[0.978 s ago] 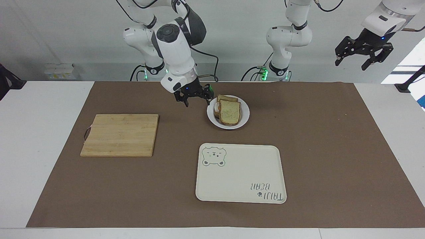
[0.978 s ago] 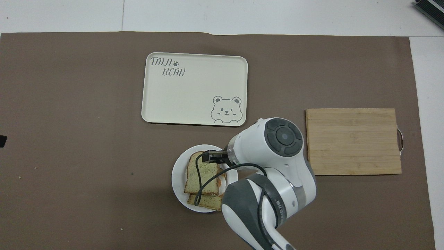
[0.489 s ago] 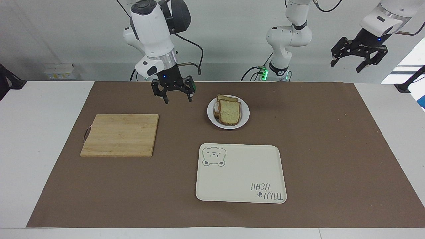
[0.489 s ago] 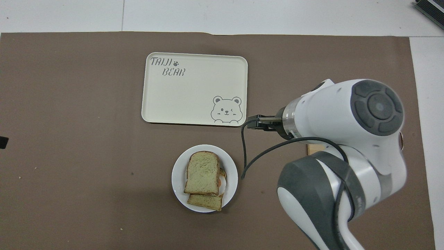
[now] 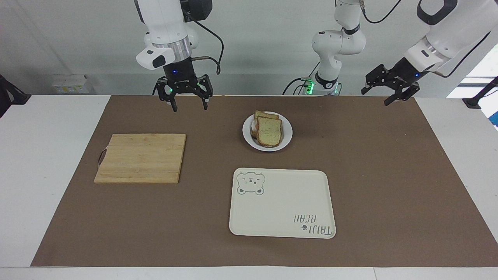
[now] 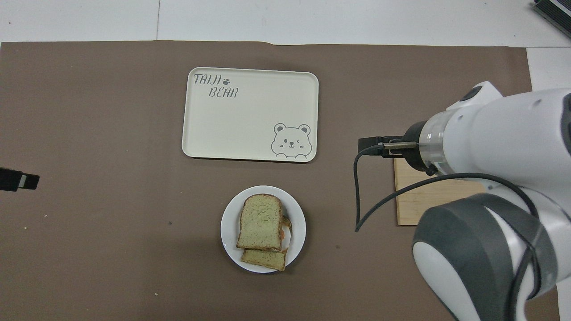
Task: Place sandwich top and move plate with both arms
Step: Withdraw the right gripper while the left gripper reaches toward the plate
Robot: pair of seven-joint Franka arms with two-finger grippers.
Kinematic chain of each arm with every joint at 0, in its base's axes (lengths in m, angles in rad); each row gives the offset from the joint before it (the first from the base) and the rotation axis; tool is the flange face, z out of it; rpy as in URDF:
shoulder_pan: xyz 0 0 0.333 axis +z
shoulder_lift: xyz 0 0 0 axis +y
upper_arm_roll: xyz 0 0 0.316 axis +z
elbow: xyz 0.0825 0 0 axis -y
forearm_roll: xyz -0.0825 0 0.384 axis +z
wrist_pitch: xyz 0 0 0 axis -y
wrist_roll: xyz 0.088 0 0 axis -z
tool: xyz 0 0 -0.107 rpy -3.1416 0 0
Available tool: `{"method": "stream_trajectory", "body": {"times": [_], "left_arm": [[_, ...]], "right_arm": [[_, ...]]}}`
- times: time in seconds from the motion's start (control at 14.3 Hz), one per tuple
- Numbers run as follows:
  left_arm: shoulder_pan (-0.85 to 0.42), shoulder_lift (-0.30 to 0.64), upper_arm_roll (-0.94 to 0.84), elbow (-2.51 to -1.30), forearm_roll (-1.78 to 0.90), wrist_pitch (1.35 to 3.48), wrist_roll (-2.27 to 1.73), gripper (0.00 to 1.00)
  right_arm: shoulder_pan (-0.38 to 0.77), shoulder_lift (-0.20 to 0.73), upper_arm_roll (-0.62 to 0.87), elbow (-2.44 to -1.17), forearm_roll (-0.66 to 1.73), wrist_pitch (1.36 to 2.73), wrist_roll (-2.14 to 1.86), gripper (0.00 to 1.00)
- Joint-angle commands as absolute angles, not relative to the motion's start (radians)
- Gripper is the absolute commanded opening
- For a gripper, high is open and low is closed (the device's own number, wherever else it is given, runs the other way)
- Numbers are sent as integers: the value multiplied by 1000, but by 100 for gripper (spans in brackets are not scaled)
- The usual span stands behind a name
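Note:
The sandwich top (image 5: 269, 131) is a pale speckled bread slice with a brown crust. It lies on a lower slice (image 5: 266, 115) on the small white plate (image 5: 286, 140), slightly askew, as the overhead view (image 6: 261, 222) shows. The plate (image 6: 229, 232) stands on the brown mat, nearer to the robots than the tray. My right gripper (image 5: 188, 103) is open and empty, raised over the mat between the board and the plate. My left gripper (image 5: 390, 88) is open and empty, in the air over the mat's corner at the left arm's end.
A cream tray with a bear drawing (image 5: 282, 202) lies farther from the robots than the plate. A wooden cutting board (image 5: 141, 157) lies toward the right arm's end. In the overhead view the right arm covers much of the board (image 6: 410, 200).
My right gripper has risen from beside the plate and swung away toward the cutting board's end. My left gripper has come down and in toward the table. The bread and plate have not moved.

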State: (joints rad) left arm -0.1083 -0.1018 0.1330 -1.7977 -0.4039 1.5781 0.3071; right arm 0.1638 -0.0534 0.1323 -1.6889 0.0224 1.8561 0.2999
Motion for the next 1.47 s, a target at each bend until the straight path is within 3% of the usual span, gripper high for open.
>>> {"method": "stream_trajectory", "body": {"times": [0.0,0.21,0.42,0.91,1.19,1.4], "left_arm": [[-83,-143,124,-1995,-542,1721,379,100],[-97,-129,124,-2164,-766,1854,497,100],[-121,-43,124,-2273,-973,1900,686,100],[-236,6,123,-2489,-1329,2003,978,100],[-244,60,121,-2583,-1475,1997,1184,100],[-302,60,121,-2605,-1561,2003,1195,89]], "right_arm": [[137,-52,130,-1623,5,1838,279,100],[124,-51,108,-1554,9,1778,278,100],[124,-70,66,-1543,15,1758,275,100],[124,-106,-81,-1537,9,1753,272,100],[124,-138,-132,-1548,9,1663,272,100],[126,-152,-141,-1562,15,1579,218,100]]}}
